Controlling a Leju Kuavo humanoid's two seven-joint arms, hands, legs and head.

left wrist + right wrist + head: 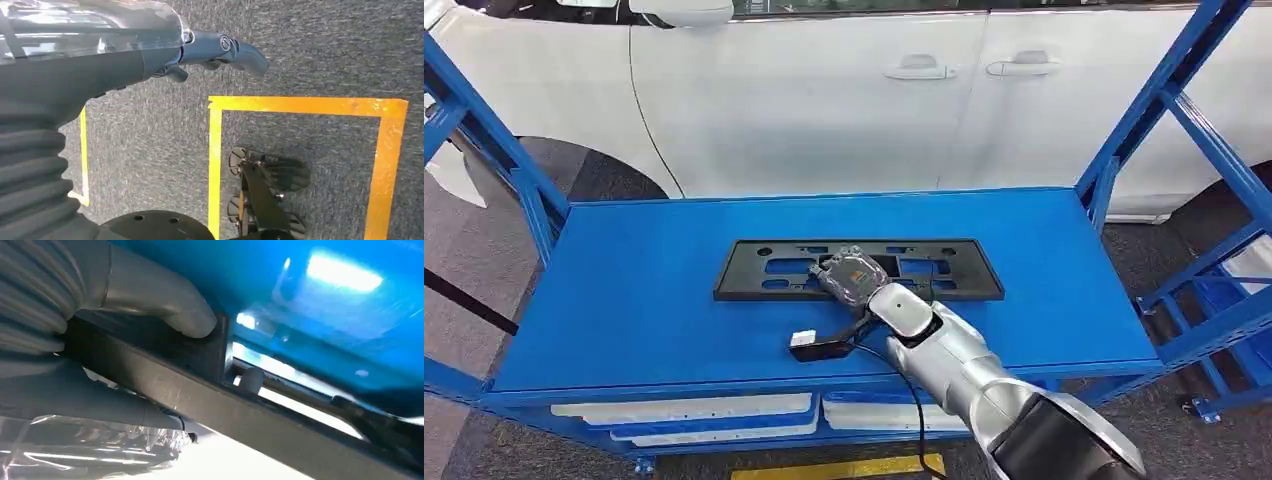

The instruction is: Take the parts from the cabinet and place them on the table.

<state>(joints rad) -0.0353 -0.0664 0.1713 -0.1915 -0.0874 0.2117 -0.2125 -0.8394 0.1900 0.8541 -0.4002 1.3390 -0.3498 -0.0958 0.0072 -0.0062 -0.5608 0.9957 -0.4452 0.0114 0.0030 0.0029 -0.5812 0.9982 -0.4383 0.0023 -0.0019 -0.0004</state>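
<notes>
A long black plate frame [964, 272] with cut-outs lies flat across the middle of the blue shelf top [644, 290]. My right hand [856, 274] sits over the frame's front edge, near its middle. In the right wrist view the grey thumb [170, 305] presses on one face of the black frame [240, 415] and the fingers [100, 405] lie against the other, so the hand grips it. My left hand [215, 50] hangs over the grey carpet, fingers apart, holding nothing.
White parts [684, 410] lie on the lower shelf under the top. A camera with a black cable is mounted on my right wrist. Blue rack posts [1144, 110] rise at both sides; a white car [824, 90] stands behind. Yellow floor tape [300, 105] marks the carpet.
</notes>
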